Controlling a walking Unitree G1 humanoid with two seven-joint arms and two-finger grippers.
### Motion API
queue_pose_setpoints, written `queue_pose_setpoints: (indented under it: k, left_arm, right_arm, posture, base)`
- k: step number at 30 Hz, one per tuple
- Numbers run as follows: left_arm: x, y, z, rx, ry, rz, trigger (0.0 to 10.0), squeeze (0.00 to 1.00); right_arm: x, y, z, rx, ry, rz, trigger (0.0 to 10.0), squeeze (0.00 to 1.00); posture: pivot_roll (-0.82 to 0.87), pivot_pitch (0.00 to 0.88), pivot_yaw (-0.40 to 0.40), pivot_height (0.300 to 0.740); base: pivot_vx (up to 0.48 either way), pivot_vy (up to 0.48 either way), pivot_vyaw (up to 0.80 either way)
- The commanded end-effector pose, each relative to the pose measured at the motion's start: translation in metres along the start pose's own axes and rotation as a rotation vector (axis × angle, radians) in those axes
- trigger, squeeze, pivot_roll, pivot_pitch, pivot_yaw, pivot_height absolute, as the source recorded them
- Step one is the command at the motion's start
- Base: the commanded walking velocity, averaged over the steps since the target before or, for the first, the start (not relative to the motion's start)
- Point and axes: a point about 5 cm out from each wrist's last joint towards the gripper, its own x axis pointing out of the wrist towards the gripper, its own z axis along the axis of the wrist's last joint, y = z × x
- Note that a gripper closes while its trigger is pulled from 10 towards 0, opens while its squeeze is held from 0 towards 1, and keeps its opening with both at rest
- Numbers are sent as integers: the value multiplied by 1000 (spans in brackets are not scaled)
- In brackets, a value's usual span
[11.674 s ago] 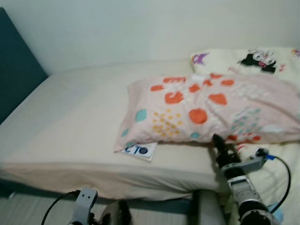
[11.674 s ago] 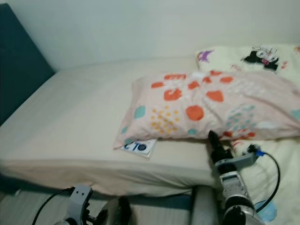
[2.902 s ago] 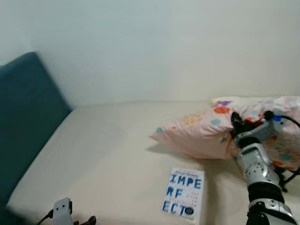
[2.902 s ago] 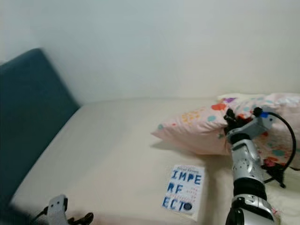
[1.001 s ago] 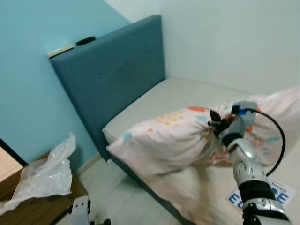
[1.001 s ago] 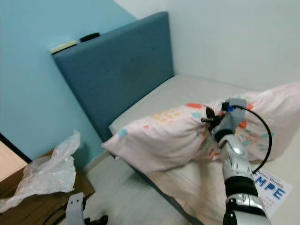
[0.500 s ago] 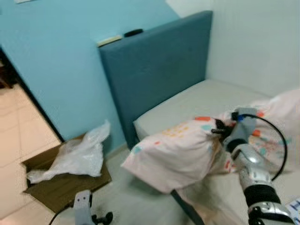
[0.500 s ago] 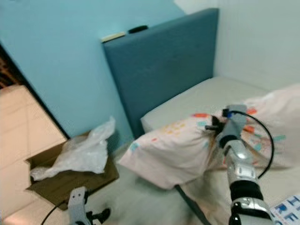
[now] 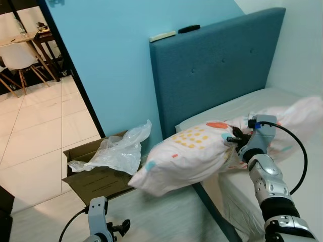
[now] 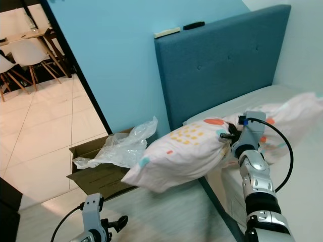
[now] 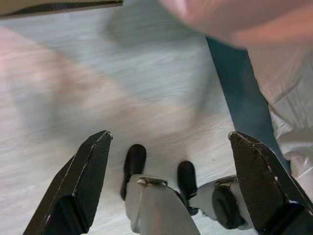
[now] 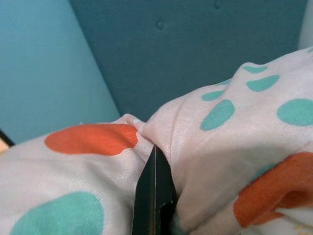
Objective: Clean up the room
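Right pincer [image 9: 233, 139] still grips pillow [image 9: 192, 154], now past bed edge.

The pale wood-look floor [image 9: 166, 217] at lower centre lies open between the brown cardboard box [image 9: 96, 176] holding crumpled clear plastic and the teal upholstered bed base [image 9: 214, 212].

Cardboard box [image 9: 96, 176] left of bed [image 9: 303, 166]

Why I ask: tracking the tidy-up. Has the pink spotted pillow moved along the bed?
Yes. The pink spotted pillow, pinched by the right gripper, now overhangs the bed's end beside the blue headboard.
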Motion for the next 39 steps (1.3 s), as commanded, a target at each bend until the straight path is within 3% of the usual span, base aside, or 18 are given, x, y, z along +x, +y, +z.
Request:
queue_pose_setpoints:
  k: [1,11,16,21,26,27,31,35,39]
  left_arm:
    - [2,-2,6,0,-18,-8,10000,0]
    - [5,-7,11,-16,-40,-27,10000,0]
    - [6,-4,16,-65,-61,38,10000,0]
    - [5,-2,19,-74,-84,39,10000,0]
    - [4,1,24,-113,-123,51,10000,0]
    - [4,1,24,-113,-123,51,10000,0]
    - [5,1,28,-131,-159,69,10000,0]
    - [4,2,32,-136,-189,109,10000,0]
    - [5,0,32,-115,-203,98,10000,0]
  right_arm:
    - [5,2,23,-14,-117,7,10000,0]
    - [5,4,23,-12,-124,10,10000,0]
    - [5,12,26,13,-152,62,10000,0]
    - [6,30,28,27,-169,174,10000,0]
    - [9,74,17,48,-131,354,10000,0]
    - [9,74,17,48,-131,354,10000,0]
    - [11,98,10,62,-92,441,10000,0]
    - [16,103,12,75,-79,463,10000,0]
    - [21,102,19,86,-91,460,10000,0]
  posture:
    - [-147,0,81,724]
    - [-146,0,83,724]
    - [-148,0,80,724]
    - [-153,0,61,724]
    - [-133,0,-5,724]
    - [-133,0,-5,724]
    - [-92,0,-81,724]
    - [-49,0,-127,724]
    - [-30,0,-124,724]
  base:
    - [0,-465,0]
    - [0,-418,0]
    - [0,0,0]
    - [0,0,0]
    - [0,0,0]
    - [0,0,0]
    - [0,-352,0]
    - [0,-263,0]
    - [0,0,0]
